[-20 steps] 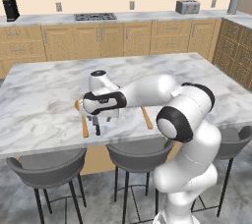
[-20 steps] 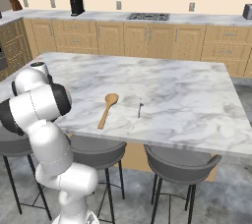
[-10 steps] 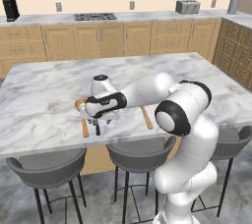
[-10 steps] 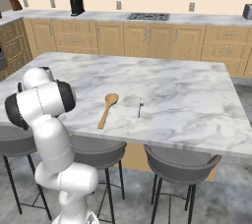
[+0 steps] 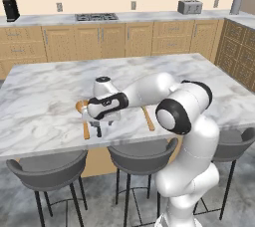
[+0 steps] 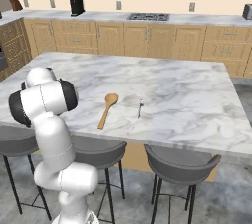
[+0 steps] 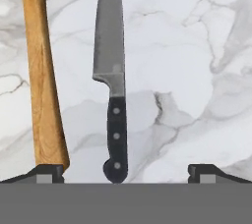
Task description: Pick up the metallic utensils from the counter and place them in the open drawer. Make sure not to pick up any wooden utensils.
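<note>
A small knife (image 7: 116, 139) with a black handle and grey blade lies on the white marble counter (image 7: 187, 46). My gripper (image 7: 129, 173) is open right above it, its two fingertips (image 7: 49, 171) standing either side of the handle end. A wooden spoon's handle (image 7: 44, 80) lies close beside the knife. From the left base camera the gripper (image 5: 102, 121) hangs low over the counter (image 5: 45, 96) next to that wooden spoon (image 5: 84, 121). A second wooden spoon (image 6: 107, 110) and a thin silver fork (image 6: 140, 107) lie near the front edge. The open drawer is out of view.
Grey bar stools (image 5: 47, 169) (image 6: 179, 164) stand along the counter's front edge. A back counter carries a cooktop (image 5: 97, 17), a toaster (image 5: 190, 6) and a black coffee maker (image 5: 10, 8). Wooden cabinets (image 5: 239, 52) line the right.
The hand has come down and a little right, closer to the counter over the knife. Its jaws stay open. Utensils have not moved.
</note>
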{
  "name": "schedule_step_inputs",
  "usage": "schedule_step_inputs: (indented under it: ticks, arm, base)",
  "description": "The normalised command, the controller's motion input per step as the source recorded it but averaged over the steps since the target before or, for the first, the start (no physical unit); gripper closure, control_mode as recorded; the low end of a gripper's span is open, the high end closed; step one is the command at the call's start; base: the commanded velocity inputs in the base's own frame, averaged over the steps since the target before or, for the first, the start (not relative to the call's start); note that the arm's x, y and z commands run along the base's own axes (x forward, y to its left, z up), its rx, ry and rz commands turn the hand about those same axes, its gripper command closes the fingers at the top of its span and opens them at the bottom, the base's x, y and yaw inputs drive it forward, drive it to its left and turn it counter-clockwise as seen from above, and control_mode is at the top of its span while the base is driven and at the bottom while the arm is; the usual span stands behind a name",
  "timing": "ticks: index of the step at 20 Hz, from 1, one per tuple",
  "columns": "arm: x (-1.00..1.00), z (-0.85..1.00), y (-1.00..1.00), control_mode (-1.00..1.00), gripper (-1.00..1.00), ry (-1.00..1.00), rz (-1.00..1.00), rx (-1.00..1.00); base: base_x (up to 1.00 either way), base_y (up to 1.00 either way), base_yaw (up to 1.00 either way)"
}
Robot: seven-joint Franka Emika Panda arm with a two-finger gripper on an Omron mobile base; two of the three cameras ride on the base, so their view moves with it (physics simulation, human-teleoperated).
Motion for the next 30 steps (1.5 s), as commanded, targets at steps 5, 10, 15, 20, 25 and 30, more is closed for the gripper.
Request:
schedule_step_inputs:
  ticks: [5,10,15,20,25,30]
  arm:
    - [0.0,-0.32,0.03,-1.0,-1.0,0.0,0.01,0.0]
    - [0.0,-0.29,0.01,-1.0,-1.0,0.0,0.0,0.0]
    - [0.0,-0.34,0.02,-1.0,-1.0,0.0,0.0,0.0]
    - [0.0,-0.18,0.07,-1.0,-1.0,0.0,0.0,0.0]
    - [0.08,-0.07,0.12,-1.0,-1.0,0.0,0.0,-0.01]
    - [0.0,0.0,0.09,-1.0,1.0,0.0,0.0,0.0]
  base:
    - [0.0,0.0,0.0]
    - [0.0,0.0,0.0]
    - [0.0,0.0,0.0]
    - [0.0,0.0,0.0]
    - [0.0,0.0,0.0]
    - [0.0,0.0,0.0]
